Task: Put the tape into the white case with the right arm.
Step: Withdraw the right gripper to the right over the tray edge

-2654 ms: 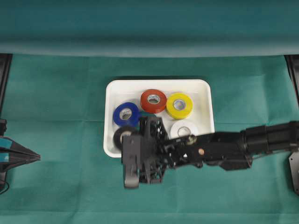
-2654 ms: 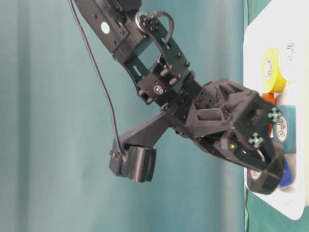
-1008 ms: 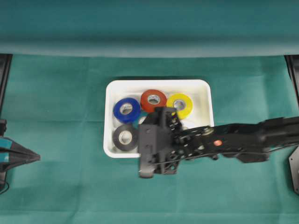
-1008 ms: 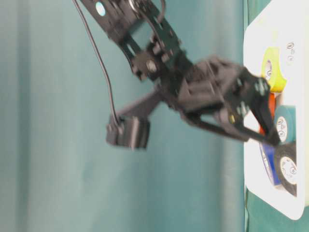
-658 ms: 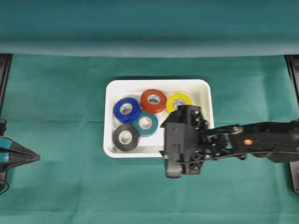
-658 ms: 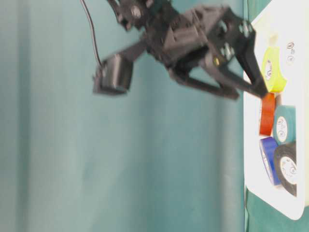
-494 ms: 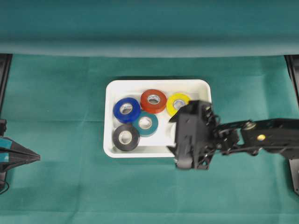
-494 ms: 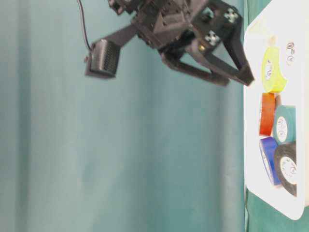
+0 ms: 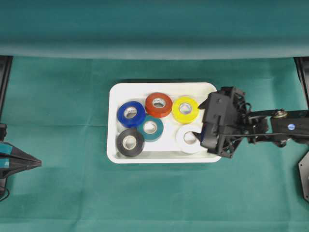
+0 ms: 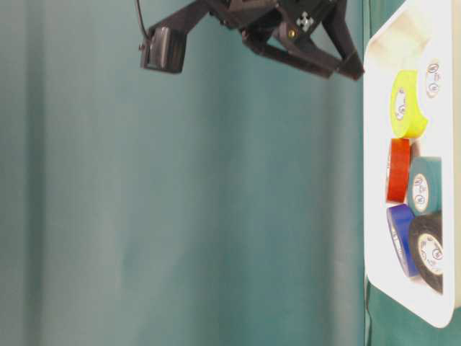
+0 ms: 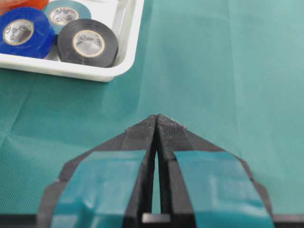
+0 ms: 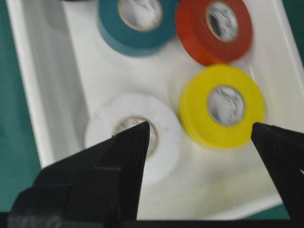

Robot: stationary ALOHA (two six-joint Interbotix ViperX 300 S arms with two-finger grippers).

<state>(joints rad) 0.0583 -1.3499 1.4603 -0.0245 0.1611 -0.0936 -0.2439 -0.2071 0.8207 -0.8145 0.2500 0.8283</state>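
Note:
The white case [image 9: 114,96] holds several tape rolls lying flat: blue [image 9: 130,114], red [image 9: 159,104], yellow [image 9: 185,109], teal [image 9: 150,128], black [image 9: 129,142] and white [image 9: 189,138]. My right gripper [image 9: 201,123] hovers over the case's right edge, open and empty. In the right wrist view its fingers [image 12: 128,156] straddle the white roll [image 12: 161,118] and yellow roll [image 12: 223,107] from above. The table-level view shows it raised well off the case [image 10: 374,144]. My left gripper [image 9: 35,163] rests shut at the far left, its tips [image 11: 156,118] pointing past the black roll [image 11: 89,42].
Green cloth [image 9: 154,198] covers the table all round the case. A folded green backdrop [image 9: 154,29] runs along the far edge. Dark frame parts stand at the far left [image 9: 5,72] and far right [image 9: 303,72] edges.
The right gripper let go of the black roll in the case's near-left corner. It then rose and drew back rightward across the case to its right edge, staying open. The left arm has not moved.

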